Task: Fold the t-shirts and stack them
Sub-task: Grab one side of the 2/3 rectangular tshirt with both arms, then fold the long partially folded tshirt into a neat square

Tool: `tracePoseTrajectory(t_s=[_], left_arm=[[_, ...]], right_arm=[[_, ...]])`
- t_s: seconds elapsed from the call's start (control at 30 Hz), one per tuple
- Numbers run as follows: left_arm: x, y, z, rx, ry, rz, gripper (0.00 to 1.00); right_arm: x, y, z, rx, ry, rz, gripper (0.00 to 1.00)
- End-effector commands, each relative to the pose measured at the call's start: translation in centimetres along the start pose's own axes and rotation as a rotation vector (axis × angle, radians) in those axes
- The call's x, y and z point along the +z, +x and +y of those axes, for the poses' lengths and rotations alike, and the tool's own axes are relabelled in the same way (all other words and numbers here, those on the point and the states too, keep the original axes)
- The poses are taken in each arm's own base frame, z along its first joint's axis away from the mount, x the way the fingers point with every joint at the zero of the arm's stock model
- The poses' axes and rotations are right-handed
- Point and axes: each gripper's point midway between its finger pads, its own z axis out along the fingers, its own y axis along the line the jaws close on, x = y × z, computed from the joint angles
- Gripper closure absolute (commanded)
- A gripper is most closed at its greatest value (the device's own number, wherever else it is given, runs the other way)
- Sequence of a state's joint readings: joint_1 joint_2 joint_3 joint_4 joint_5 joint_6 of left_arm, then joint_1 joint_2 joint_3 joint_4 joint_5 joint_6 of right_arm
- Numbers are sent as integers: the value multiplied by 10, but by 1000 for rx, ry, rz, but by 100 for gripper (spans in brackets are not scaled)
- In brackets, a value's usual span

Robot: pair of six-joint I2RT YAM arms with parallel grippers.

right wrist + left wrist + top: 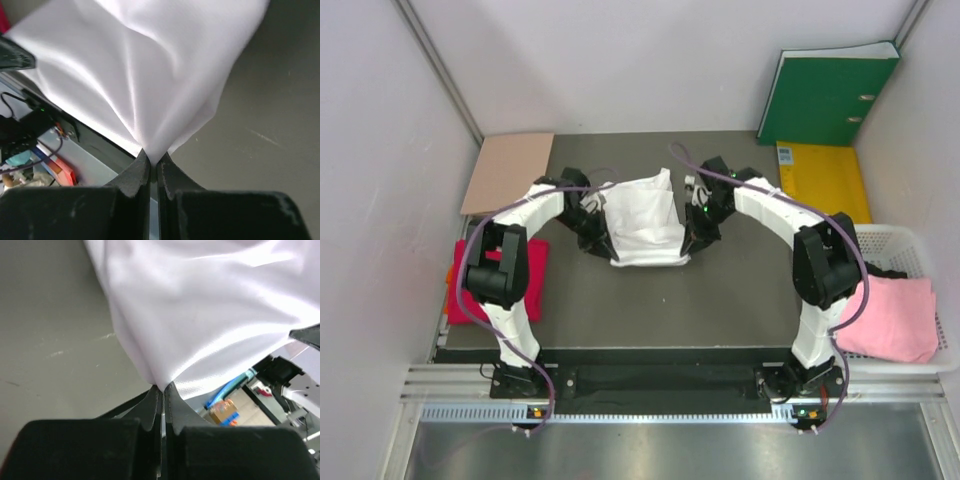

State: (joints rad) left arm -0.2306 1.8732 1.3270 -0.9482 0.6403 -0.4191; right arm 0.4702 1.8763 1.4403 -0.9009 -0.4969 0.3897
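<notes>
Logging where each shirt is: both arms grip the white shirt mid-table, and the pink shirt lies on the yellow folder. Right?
Not quite: the pink shirt lies in the white basket, as the top view shows. The white shirt is gripped as you say.

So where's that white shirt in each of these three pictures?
Top external: white t-shirt in the middle, between the two arms.
Left wrist: the shirt fills the upper right, its cloth pinched in the left pincer.
Right wrist: it fills the upper middle, pinched in the right pincer.
Shared landmark: the grey tabletop beneath it.
</notes>
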Motion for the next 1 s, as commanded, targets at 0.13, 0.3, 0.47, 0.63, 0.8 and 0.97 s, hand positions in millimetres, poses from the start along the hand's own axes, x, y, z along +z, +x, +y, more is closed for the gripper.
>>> tracePoseTrajectory(t_s=[0.13,0.3,0.47,0.63,0.8,0.97], left_arm=[[-52,-55,-44,111,-19,-187,100],[-57,-95,-56,122,-4,-261,100],[-72,-139,-72,125,49,-367,100],[-79,-171,-72,91,95,-420,100],[-82,-198,-67,68,153,-471,100],[-62,-218,-77,31,317,-421,100]], right_arm=[[-42,-83,31,-81,-39,-171,98],[-45,-140,33,-71,-107,-246,97],[-38,-179,29,-74,-189,-291,95],[-28,-209,31,-79,-316,-332,94],[-30,-234,50,-75,-460,-387,92],[-36,-264,57,-52,-539,-485,59]])
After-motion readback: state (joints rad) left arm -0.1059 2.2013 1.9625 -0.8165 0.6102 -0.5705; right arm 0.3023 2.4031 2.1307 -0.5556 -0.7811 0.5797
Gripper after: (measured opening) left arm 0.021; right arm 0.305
